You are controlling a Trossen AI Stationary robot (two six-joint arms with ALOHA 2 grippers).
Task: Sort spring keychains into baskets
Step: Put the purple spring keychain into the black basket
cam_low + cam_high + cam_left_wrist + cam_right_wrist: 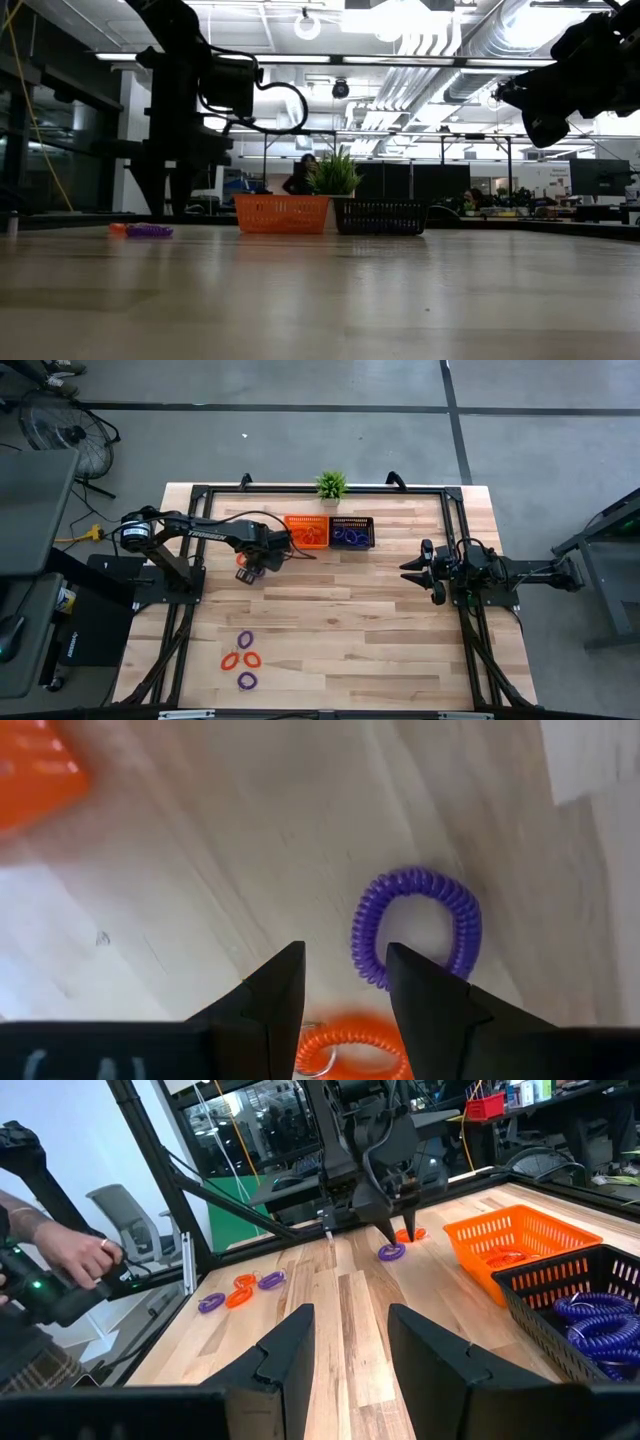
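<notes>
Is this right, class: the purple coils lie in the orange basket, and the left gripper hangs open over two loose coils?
No. The purple coils lie in the black basket, as the right wrist view shows. The left gripper does hang open over two loose coils.

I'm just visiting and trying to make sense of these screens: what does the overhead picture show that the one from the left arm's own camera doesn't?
Only the overhead view shows both baskets, the orange basket and the black basket, the potted plant, four more spring keychains lying nearer the front edge, and the right hand waiting off to the side. Only the left wrist view shows the left hand open, hanging over a purple keychain beside an orange one. Both show the wooden table.
</notes>
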